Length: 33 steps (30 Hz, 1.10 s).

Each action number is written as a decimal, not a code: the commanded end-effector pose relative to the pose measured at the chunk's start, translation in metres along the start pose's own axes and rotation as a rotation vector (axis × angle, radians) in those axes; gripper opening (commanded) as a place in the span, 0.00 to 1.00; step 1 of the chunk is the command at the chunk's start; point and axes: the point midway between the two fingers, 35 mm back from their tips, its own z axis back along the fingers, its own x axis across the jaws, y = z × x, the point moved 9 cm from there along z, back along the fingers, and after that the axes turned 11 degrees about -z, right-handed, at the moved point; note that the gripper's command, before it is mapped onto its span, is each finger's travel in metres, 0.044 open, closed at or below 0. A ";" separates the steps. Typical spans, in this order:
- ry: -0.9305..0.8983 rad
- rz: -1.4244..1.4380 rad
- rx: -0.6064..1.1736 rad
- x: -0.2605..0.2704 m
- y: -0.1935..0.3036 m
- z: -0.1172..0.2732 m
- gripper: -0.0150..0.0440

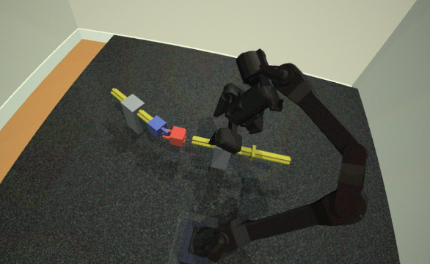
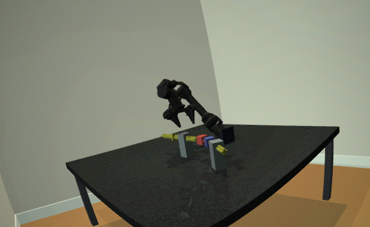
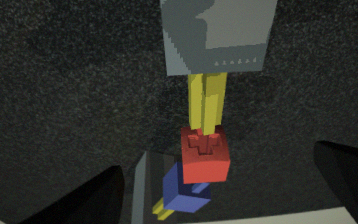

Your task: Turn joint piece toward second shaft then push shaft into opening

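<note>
The red joint piece (image 1: 178,136) (image 2: 201,139) (image 3: 205,170) is hinged to the blue part (image 1: 157,126) (image 2: 208,141) on the end of the first yellow shaft (image 1: 117,94) (image 2: 221,149) (image 3: 164,210). Its cross-shaped opening faces the second yellow shaft (image 1: 271,156) (image 2: 191,139) (image 3: 207,100) and looks roughly in line with it. A small gap separates them in the top view. The second shaft runs through its grey block (image 1: 220,159) (image 2: 183,146) (image 3: 230,30), with a collar (image 1: 253,152) on its far side. My gripper (image 2: 187,125) is wide open and empty, above the second shaft and block, touching nothing.
The first shaft's grey block (image 1: 132,103) (image 2: 217,154) stands beyond the blue part. Both blocks stand upright on the dark table (image 1: 101,205) (image 2: 125,176). The arm's base is at the bottom of the top view. Walls stand behind the table.
</note>
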 end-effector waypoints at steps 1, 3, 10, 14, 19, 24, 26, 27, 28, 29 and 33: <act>-0.045 0.084 -0.015 0.014 -0.034 0.022 1.00; -0.064 0.145 -0.032 0.020 -0.055 0.034 1.00; -0.106 0.354 -0.120 0.022 -0.130 0.075 1.00; -0.108 0.472 -0.185 0.013 -0.171 0.098 1.00; -0.103 0.514 -0.211 0.007 -0.185 0.107 1.00; -0.103 0.514 -0.211 0.007 -0.185 0.107 1.00; -0.104 0.509 -0.214 0.007 -0.185 0.106 1.00; -0.105 0.495 -0.222 0.007 -0.185 0.104 1.00; -0.109 0.471 -0.235 0.008 -0.185 0.101 1.00; -0.113 0.442 -0.252 0.008 -0.185 0.097 1.00; -0.135 0.325 -0.318 0.009 -0.185 0.082 1.00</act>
